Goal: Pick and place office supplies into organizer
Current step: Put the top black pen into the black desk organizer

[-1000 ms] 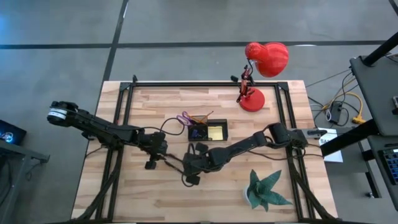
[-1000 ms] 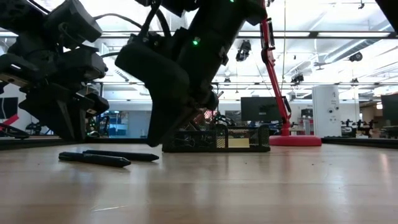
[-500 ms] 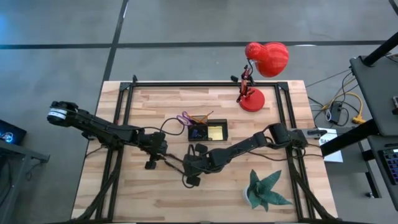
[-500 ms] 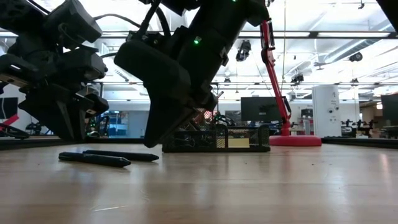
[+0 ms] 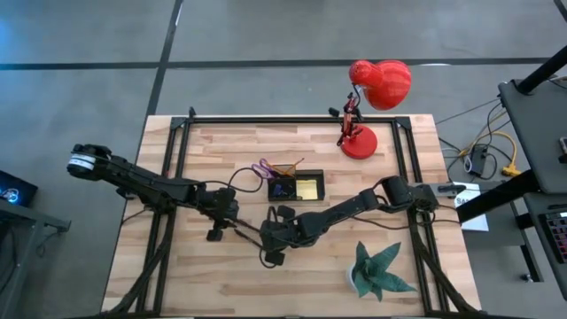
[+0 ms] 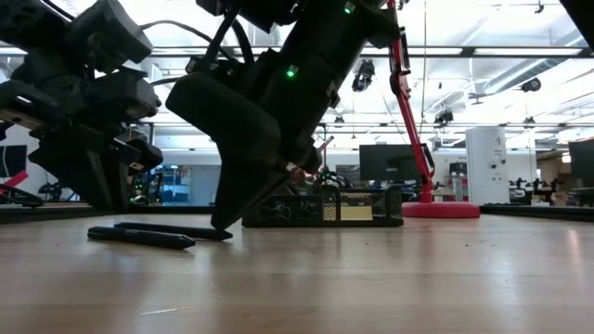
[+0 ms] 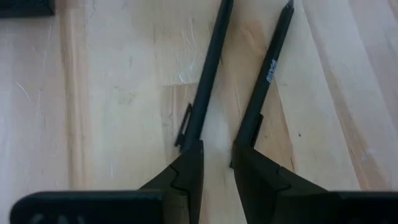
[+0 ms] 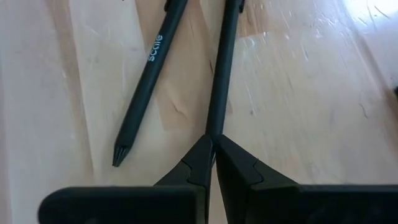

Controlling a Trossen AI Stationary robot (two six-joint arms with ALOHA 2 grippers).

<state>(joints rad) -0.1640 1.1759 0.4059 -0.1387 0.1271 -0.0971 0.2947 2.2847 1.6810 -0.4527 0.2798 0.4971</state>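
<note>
Desk [image 5: 221, 275] centre: two pens [image 8: 142, 101], right gripper [image 8: 212, 163] closed and empty, left gripper [image 7: 217, 171] slightly open.

White lettering "scale" on barrel of dark pen [image 8: 142, 90] in right wrist view. Same pen [image 7: 266, 74] in left wrist view bears small white print, too blurred to read. No other legible text, number or sign anywhere else.
</note>
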